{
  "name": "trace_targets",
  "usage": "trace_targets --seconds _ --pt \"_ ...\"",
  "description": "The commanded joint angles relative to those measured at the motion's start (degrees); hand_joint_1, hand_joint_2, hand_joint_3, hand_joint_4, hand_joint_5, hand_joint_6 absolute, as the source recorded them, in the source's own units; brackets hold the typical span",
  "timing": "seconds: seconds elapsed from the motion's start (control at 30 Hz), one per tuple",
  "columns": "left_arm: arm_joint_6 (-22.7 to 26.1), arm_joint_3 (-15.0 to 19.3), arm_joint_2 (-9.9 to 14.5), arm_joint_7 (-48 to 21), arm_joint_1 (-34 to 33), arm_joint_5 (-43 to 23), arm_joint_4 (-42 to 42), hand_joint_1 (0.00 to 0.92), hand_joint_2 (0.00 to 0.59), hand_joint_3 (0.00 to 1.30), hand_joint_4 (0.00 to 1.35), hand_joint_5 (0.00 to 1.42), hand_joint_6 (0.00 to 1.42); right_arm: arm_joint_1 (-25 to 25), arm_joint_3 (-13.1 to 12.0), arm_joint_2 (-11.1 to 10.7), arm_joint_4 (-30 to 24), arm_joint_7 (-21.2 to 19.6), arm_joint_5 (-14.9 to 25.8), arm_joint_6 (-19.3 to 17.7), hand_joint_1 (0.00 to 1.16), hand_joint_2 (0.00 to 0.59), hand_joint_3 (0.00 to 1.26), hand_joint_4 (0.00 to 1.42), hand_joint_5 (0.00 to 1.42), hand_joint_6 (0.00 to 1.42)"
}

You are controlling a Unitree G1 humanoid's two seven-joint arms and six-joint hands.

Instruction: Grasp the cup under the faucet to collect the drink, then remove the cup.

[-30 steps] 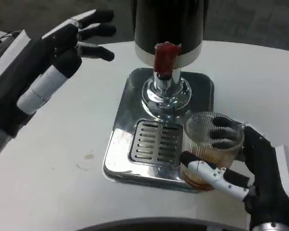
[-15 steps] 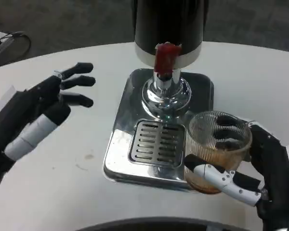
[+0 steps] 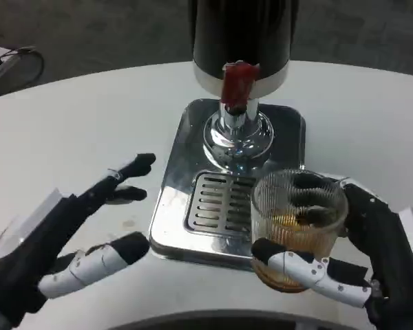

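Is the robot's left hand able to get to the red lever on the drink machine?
Probably yes. The left hand is open and holds nothing, and only the machine's steel base with its drip tray lies between it and the red lever.

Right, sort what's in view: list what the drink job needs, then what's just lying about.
Job:
cup with brown drink, held by the right hand
dispenser with red tap
drip tray

Lying about:
cable at the far left
left hand, holding nothing

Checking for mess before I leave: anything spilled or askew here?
Mostly tidy. The ribbed cup, holding amber drink, is held above the drip tray's front right corner in the right hand. Faint brownish specks mark the table left of the tray.
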Motion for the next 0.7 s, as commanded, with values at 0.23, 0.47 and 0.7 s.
trace_targets --seconds 0.23,0.47,0.7 --pt "-5.29 0.05 1.64 3.10 5.17 9.00 -5.15 0.000 0.025 0.10 0.01 0.10 0.13 1.90 0.22 -1.15 -4.75 2.43 0.74 -2.63 1.09 0.175 0.87 0.94 0.94 0.55" --pt "-4.50 0.50 1.55 4.19 8.49 13.14 -9.77 0.000 0.031 0.07 0.00 0.06 0.11 3.58 -0.52 -2.84 -6.76 3.83 1.12 -3.95 1.10 0.175 0.87 0.95 0.94 0.55" --pt "-2.62 0.14 1.27 4.03 11.32 16.85 -13.61 0.000 0.044 0.02 0.00 0.02 0.08 6.56 -0.86 -3.62 -8.66 4.97 1.80 -4.71 1.11 0.183 0.87 0.95 0.94 0.56"
